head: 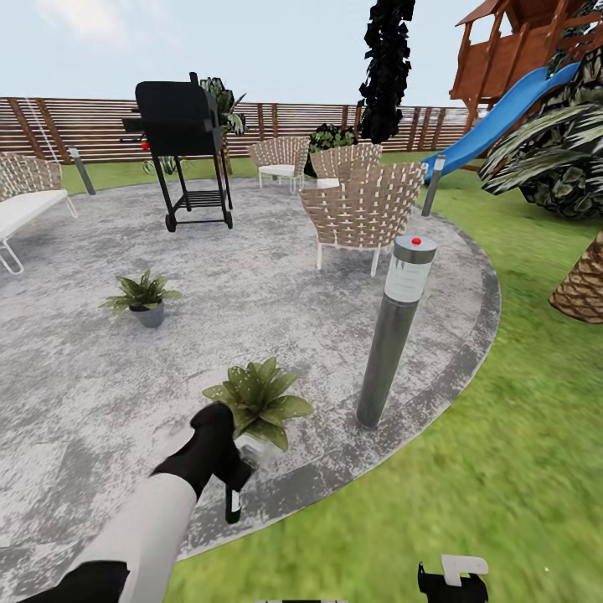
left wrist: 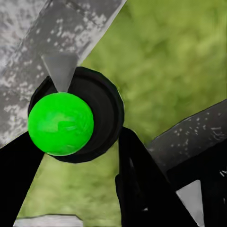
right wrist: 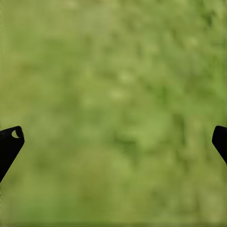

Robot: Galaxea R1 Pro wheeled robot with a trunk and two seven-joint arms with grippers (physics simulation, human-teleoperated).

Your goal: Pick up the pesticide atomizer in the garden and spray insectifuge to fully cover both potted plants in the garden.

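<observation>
The pesticide atomizer (head: 234,501), half hidden, hangs pinched in the left gripper (head: 224,469) beside 1 potted plant (head: 260,400).

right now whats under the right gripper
Under the right gripper the right wrist view shows blurred green lawn between its two spread fingertips, with nothing lying on it. Lawn hidden beneath the fingertips themselves cannot be judged.

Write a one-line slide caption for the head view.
Left gripper holds atomizer beside near potted plant on patio.
</observation>
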